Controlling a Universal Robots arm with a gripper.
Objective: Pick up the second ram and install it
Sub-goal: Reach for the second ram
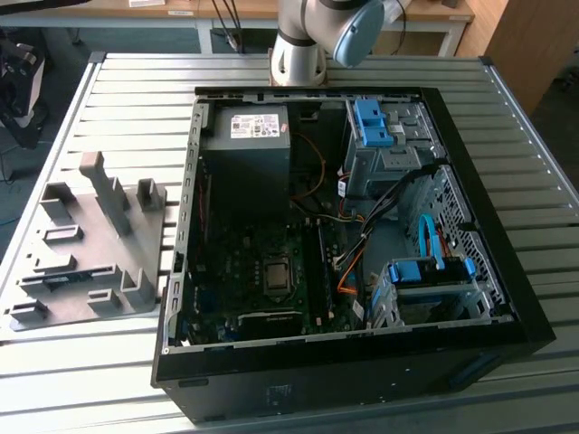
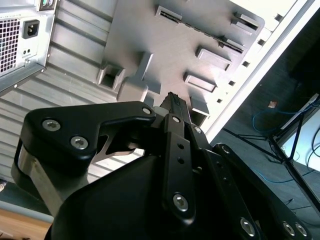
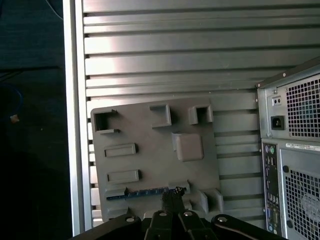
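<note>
Looking across a slatted metal bench carrying everything else: largest, an open black computer case lying on its side at the middle, motherboard facing up, grey power supply toward the far side, blue drive brackets along the exterior view's right. Rising from the far edge of the bench just behind the case, the grey and blue arm. Resting flat on the bench just beside the case, at the exterior view's left, a grey fixture plate with raised blocks and slots. Hanging above that plate in both wrist views, the black pincer, tips pressed together with nothing between them. Lying lengthwise in one long slot of the plate, outside the case, the second ram, a thin blue-green strip with one end under the pincer tips in the first wrist view; impossible to tell whether touching.
</note>
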